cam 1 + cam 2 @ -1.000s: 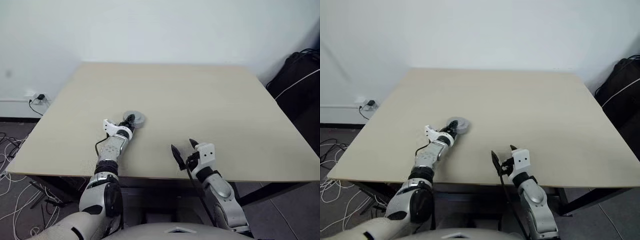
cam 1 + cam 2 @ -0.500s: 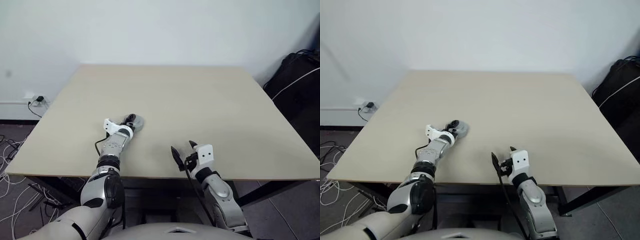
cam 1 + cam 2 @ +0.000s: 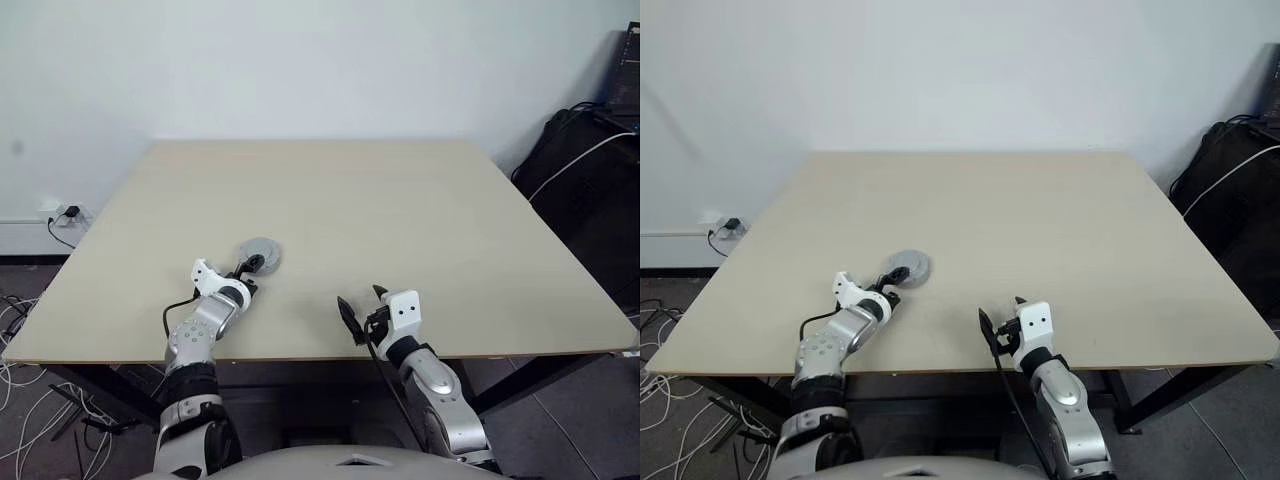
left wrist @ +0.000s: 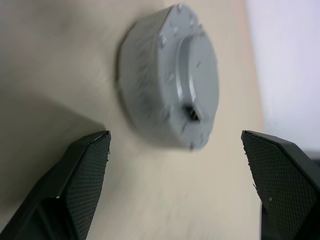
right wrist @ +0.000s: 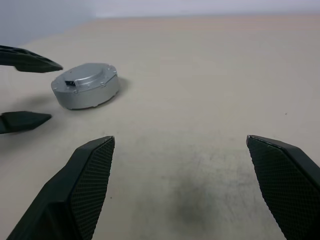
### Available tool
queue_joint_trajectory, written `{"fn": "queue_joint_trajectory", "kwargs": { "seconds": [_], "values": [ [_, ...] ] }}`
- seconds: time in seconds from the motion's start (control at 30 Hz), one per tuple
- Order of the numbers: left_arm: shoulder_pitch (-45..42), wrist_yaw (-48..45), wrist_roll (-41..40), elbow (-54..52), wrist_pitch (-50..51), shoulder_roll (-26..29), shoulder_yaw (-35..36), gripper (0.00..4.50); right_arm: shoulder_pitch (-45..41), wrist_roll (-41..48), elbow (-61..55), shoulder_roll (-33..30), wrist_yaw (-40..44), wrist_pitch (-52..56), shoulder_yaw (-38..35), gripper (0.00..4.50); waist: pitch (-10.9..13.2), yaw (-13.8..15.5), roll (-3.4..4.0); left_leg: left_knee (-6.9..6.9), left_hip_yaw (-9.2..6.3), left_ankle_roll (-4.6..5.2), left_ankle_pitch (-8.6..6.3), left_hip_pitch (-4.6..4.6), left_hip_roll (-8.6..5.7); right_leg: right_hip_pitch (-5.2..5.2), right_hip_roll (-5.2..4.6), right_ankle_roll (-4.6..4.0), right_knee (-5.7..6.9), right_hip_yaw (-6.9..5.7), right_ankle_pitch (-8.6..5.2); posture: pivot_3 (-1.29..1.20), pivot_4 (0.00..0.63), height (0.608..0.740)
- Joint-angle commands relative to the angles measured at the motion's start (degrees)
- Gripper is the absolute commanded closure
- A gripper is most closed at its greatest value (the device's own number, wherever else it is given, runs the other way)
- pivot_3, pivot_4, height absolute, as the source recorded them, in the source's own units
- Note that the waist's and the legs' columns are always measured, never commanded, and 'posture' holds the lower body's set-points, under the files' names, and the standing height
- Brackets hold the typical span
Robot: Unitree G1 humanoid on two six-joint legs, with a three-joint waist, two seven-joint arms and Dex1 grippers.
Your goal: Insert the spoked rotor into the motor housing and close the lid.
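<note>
Since a second ago the left pincer (image 3: 247,272) has let go of the closed motor (image 3: 260,254) and pulled back toward the table's near edge; its two black fingers, which were at the grey disc then, now stand spread wide with nothing between them. That motor sits flat on the tan table (image 3: 400,210), just ahead of the left fingertips and apart from them, with a strip of bare tabletop in between. From the left wrist it shows as a squat round silver-grey body (image 4: 170,97), its lid (image 4: 197,82) seated on top, small studs around the rim and a small dark notch at one edge. The rotor cannot be seen with the lid on.

To the right, the right pincer (image 3: 361,306) hovers near the table's front edge, its fingers also spread wide and empty. From it the motor (image 5: 86,85) lies well off, ahead and to its left, with the left pincer's two fingertips (image 5: 30,62) just beside the motor on the far side from the right pincer.
</note>
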Motion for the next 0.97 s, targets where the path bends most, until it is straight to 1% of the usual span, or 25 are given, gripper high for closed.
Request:
{"fn": "queue_joint_trajectory", "kwargs": {
  "seconds": [0.03, 0.1, 0.23, 0.33, 0.4, 0.5, 0.63, 0.8, 0.87, 0.97],
  "values": [
    [7.89, 2.18, 3.05, -4.43, 1.94, -1.53, -2.61, 0.03, -1.27, 0.84, -0.81, 0.49, 0.34, 0.34, -0.51, 0.0, 0.0, -0.39, -0.03, -0.04, 0.0, -0.01, -0.01, 0.08, 0.0, 0.05, 0.01, -0.06, 0.0, 0.05, -0.05, 0.0, 0.0, 0.74],
    [10.99, -1.73, 9.24, -8.65, -1.87, 1.24, -9.19, 0.03, -1.29, 1.09, -0.73, 0.84, 0.11, 0.13, -0.87, 0.0, 0.01, -0.6, -0.01, -0.17, 0.0, -0.04, -0.02, 0.21, 0.01, 0.13, -0.01, -0.11, -0.01, 0.11, -0.14, 0.0, 0.0, 0.74],
    [14.94, -7.05, 21.17, -11.88, -12.64, 4.67, -18.43, 0.03, -1.5, 0.72, -0.02, 1.95, -1.41, -2.03, -2.35, 0.0, 0.02, -0.28, 0.04, -0.36, 0.0, -0.07, -0.06, 0.23, -0.01, 0.06, -0.06, -0.2, -0.04, 0.11, -0.3, 0.0, 0.0, 0.74],
    [16.36, -7.39, 29.93, -10.89, -22.44, 5.59, -22.03, 0.03, -2.06, -1.7, 1.77, 2.89, -5.53, -4.45, -4.16, 0.0, 0.16, -0.05, 0.01, -0.43, 0.0, -0.13, -0.09, 0.19, 0.01, -0.03, -0.04, -0.31, -0.02, 0.11, -0.36, 0.0, 0.0, 0.74],
    [17.26, -8.04, 34.35, -10.03, -27.99, 5.87, -23.98, 0.03, -2.09, -2.67, 2.64, 3.9, -8.49, -5.88, -5.47, 0.0, 0.32, 0.17, -0.02, -0.44, -0.01, -0.13, -0.08, 0.14, 0.01, -0.1, -0.04, -0.31, 0.0, 0.1, -0.36, 0.0, 0.0, 0.74],
    [18.35, -8.41, 43.01, -7.43, -39.22, 7.18, -27.66, 0.03, -1.5, -3.95, 4.61, 6.27, -14.45, -10.82, -8.84, 0.0, 0.5, 0.85, 0.04, -0.43, -0.02, -0.13, -0.08, -0.05, 0.02, -0.28, -0.06, -0.3, 0.0, 0.08, -0.37, 0.0, 0.0, 0.74],
    [18.57, -8.59, 48.73, -3.68, -48.09, 7.47, -29.25, 0.03, -0.02, -5.23, 6.24, 8.41, -18.28, -19.04, -11.36, 0.0, 0.53, 2.08, 0.1, -0.37, -0.02, -0.07, -0.08, -0.59, -0.06, -0.77, -0.14, -0.25, -0.02, 0.02, -0.32, 0.0, 0.0, 0.74],
    [18.29, -8.62, 54.49, 0.93, -59.52, 8.1, -31.08, 0.03, 2.38, -9.31, 8.64, 7.86, -20.82, -27.14, -11.66, 0.0, 0.54, 2.43, 0.11, -0.38, -0.01, -0.02, -0.11, -0.74, -0.08, -0.94, -0.14, -0.22, -0.04, 0.01, -0.31, 0.0, 0.0, 0.74],
    [18.31, -9.07, 55.37, 2.49, -64.08, 7.87, -31.48, 0.03, 3.48, -9.5, 9.09, 7.86, -20.81, -28.52, -11.42, 0.0, 0.54, 2.45, 0.15, -0.39, -0.01, -0.02, -0.11, -0.74, -0.07, -0.94, -0.14, -0.25, -0.02, 0.01, -0.33, 0.0, 0.0, 0.74],
    [17.91, -9.11, 55.01, 4.2, -66.67, 6.99, -30.88, 0.03, 4.29, -8.52, 9.49, 8.15, -19.81, -29.38, -10.87, 0.0, 0.57, 2.45, 0.19, -0.37, -0.01, -0.01, -0.11, -0.74, -0.07, -0.93, -0.15, -0.26, -0.01, 0.01, -0.35, 0.0, 0.0, 0.74]
  ]
}}
